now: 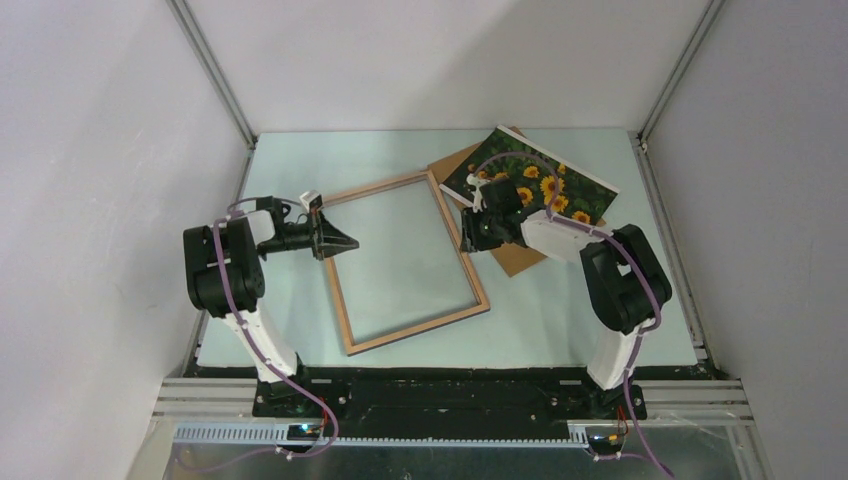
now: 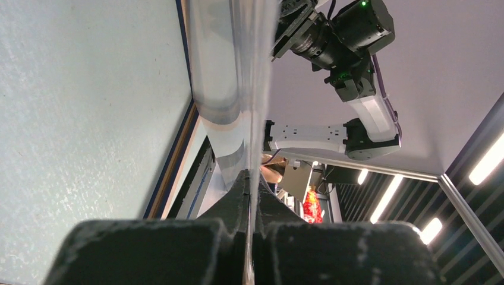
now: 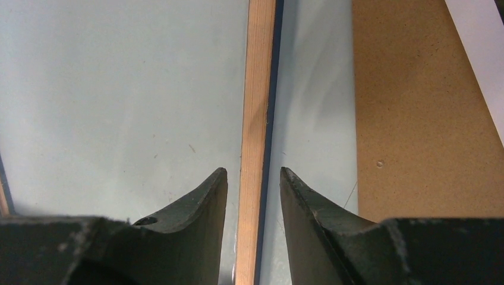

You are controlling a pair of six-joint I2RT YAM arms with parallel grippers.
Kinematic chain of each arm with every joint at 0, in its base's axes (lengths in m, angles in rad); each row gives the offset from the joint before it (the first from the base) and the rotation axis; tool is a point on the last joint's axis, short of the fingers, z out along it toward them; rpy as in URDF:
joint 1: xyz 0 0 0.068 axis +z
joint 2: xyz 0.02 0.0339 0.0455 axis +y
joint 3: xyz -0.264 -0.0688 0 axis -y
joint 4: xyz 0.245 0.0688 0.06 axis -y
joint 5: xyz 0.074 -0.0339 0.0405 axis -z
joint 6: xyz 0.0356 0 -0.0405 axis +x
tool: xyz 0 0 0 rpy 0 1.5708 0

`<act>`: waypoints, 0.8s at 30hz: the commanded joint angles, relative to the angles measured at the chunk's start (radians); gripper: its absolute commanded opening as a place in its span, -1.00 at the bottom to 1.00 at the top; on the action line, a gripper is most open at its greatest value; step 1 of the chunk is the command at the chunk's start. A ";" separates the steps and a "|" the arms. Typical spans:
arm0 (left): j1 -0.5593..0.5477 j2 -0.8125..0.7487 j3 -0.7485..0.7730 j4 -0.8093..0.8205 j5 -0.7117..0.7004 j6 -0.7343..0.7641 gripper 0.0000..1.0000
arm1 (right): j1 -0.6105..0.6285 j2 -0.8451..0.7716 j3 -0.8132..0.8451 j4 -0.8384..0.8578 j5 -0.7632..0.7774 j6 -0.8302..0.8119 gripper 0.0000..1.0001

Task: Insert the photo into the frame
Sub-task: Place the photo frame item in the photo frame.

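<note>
Could twist or drop frame (image 1: 418, 328): left gripper (image 1: 346, 243) clenched above one edge, right gripper (image 3: 252, 173) released astride opposite side.

From where I stand, no writing, label, brand or number can be read, neither on the photo (image 1: 530, 160), the frame (image 1: 420, 328) nor the brown board (image 1: 517, 260).
</note>
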State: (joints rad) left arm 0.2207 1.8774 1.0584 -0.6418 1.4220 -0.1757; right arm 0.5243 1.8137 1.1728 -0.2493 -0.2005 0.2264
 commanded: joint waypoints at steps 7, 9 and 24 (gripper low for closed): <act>-0.020 -0.001 -0.019 -0.029 0.085 0.024 -1.00 | -0.010 0.096 0.101 0.003 -0.037 -0.018 -0.16; -0.023 0.001 -0.024 -0.030 0.090 0.028 -1.00 | -0.015 0.118 0.133 -0.014 -0.049 -0.014 -0.17; -0.016 0.027 -0.031 -0.045 0.049 0.080 -1.00 | -0.011 0.155 0.163 -0.053 -0.065 0.067 -0.89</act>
State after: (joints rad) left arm 0.2123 1.8889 1.0283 -0.6582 1.4452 -0.1307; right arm 0.4957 1.9606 1.3117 -0.2913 -0.2493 0.2588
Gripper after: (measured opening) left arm 0.005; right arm 0.081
